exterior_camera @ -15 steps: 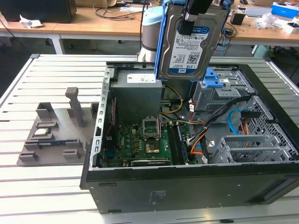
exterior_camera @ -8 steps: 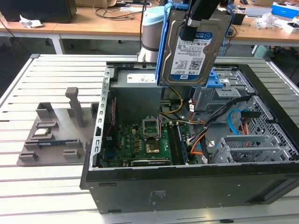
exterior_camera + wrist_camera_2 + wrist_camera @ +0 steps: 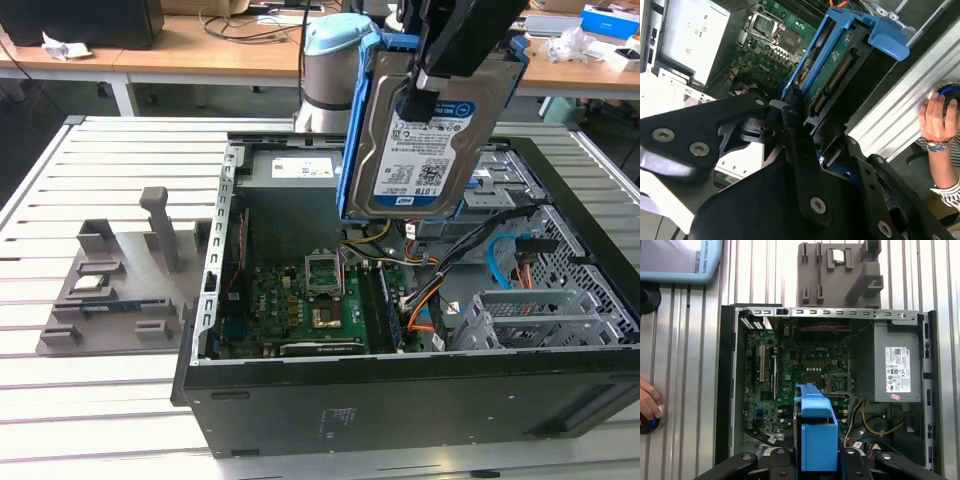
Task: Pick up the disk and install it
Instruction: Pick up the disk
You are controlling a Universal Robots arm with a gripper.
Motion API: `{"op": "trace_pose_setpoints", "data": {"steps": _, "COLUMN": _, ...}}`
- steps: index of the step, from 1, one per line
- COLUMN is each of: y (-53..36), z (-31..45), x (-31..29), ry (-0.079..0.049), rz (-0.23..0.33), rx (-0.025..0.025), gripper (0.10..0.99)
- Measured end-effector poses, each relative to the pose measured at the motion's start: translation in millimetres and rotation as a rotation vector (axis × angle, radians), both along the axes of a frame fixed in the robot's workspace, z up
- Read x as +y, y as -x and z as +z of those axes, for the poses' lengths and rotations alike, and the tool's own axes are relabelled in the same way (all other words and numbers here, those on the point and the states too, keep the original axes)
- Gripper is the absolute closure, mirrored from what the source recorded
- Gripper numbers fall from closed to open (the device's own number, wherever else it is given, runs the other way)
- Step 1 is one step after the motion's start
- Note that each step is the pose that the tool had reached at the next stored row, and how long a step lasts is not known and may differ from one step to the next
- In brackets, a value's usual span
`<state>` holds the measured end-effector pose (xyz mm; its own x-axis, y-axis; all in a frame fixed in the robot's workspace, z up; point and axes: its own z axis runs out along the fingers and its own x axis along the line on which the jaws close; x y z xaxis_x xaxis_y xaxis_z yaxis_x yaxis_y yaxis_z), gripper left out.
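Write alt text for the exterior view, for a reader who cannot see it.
The gripper holds the disk, label toward the camera, in the air above an open computer case with its motherboard exposed. A grey fixture lies on the slatted table at the exterior view's left.

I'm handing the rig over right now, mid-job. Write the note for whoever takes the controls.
Gripper: jaws shut on the disk, which hangs tilted in the air above the open computer case.
Done: disk picked up.
Left: disk not yet installed in the case.
Note: a person's hand is close to the side of the case.
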<state>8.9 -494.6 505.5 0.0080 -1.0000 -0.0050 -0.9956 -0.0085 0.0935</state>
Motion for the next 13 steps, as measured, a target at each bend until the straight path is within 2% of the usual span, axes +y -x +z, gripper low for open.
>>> {"op": "trace_pose_setpoints", "data": {"steps": 2, "y": 0.0, "z": -0.3, "x": -9.0, "ry": 0.000, "rz": 0.000, "rx": 0.0000, "gripper": 0.722}}
{"op": "trace_pose_setpoints", "data": {"steps": 5, "y": 0.0, "z": -0.5, "x": -18.3, "ry": 0.000, "rz": 0.000, "rx": 0.0000, "gripper": 0.722}}
{"op": "trace_pose_setpoints", "data": {"steps": 10, "y": 0.0, "z": -1.1, "x": -41.2, "ry": 0.001, "rz": 0.000, "rx": 0.0000, "gripper": 0.722}}
{"op": "trace_pose_setpoints", "data": {"steps": 13, "y": 0.0, "z": -1.6, "x": -62.2, "ry": 0.001, "rz": 0.000, "rx": 0.0000, "gripper": 0.722}}
